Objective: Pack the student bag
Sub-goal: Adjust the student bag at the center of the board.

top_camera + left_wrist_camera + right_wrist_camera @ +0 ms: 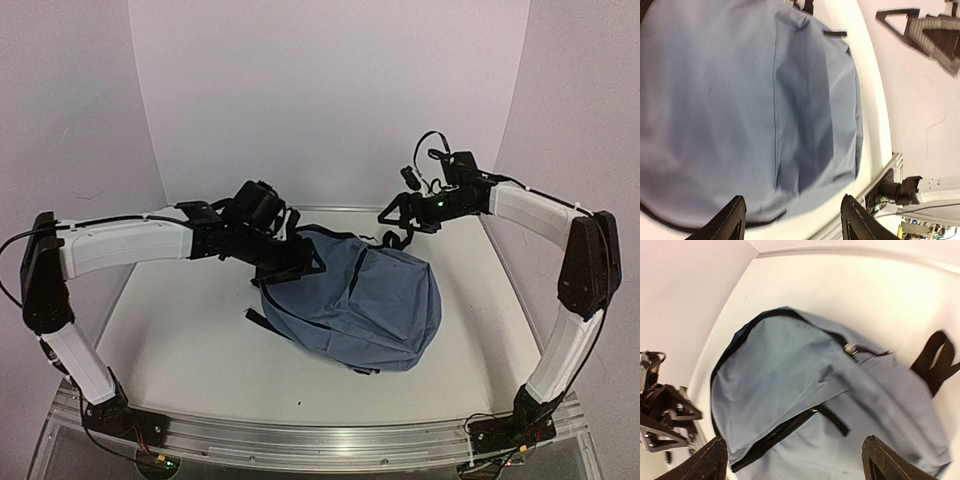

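- My left fingers [305, 262] are spread apart and grip nothing. They hover well above the left top corner of the student bag [360, 300], clear of its cloth.
- Risk there: if I go straight down and close, I judge I would pinch only a loose fold. The soft cloth would then slide out, or the whole bag would drag leftward across the worktop [180, 340] instead of opening.
- The student bag lies flat on its back in the middle of the worktop, front pocket facing up. I cannot tell whether its main zipper is open, so reaching in blind could just push the fabric down.
- The zipper pull [850, 347] is small and sits near the bag's top seam, so a slightly off approach would miss it and catch cloth.
- My right fingers [398, 215] are wide apart and empty, hovering above the bag's right top corner.
- Risk there: the black strap [935, 362] lies just right of the bag's top, and coming down I could snag it and tug the bag askew.
- Both arms meet over the bag's top, so a careless move could knock them together.
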Controlling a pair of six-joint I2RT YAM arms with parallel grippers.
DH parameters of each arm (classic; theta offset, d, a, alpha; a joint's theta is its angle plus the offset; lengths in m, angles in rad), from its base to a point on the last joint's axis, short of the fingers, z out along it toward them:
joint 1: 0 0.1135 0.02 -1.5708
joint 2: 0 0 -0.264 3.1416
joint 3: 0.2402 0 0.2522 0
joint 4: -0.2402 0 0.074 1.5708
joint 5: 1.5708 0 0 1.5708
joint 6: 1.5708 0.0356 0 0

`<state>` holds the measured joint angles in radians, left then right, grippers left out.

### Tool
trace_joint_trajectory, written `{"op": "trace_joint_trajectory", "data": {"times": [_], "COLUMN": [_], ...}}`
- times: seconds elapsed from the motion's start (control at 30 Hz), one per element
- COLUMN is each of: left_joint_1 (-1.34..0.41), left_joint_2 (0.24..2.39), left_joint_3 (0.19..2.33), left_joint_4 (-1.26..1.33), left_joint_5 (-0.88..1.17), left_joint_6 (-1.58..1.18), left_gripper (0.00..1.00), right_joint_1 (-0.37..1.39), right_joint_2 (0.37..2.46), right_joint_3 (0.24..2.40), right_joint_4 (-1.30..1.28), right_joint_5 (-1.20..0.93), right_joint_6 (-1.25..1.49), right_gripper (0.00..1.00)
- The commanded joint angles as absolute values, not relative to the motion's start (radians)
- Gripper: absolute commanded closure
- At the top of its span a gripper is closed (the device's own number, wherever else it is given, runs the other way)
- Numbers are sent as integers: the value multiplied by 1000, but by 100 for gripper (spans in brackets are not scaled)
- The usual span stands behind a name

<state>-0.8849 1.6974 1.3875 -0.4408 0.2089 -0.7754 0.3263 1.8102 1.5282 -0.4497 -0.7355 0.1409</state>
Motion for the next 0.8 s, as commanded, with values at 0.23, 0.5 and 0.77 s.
{"op": "trace_joint_trajectory", "data": {"times": [0.23,0.5,0.77], "left_joint_1": [-973,-915,-674], "left_joint_2": [1399,1526,1688], "left_joint_3": [974,929,1065], "left_joint_4": [-443,-249,-127], "left_joint_5": [162,188,325], "left_joint_6": [-1115,-1157,-1053], "left_gripper": [36,38,52], "right_joint_1": [318,313,331], "right_joint_2": [1931,1930,1860], "right_joint_3": [1521,1412,1288], "right_joint_4": [-734,-791,-784], "right_joint_5": [-689,-808,-937], "right_joint_6": [-241,-273,-212], "right_gripper": [14,16,19]}}
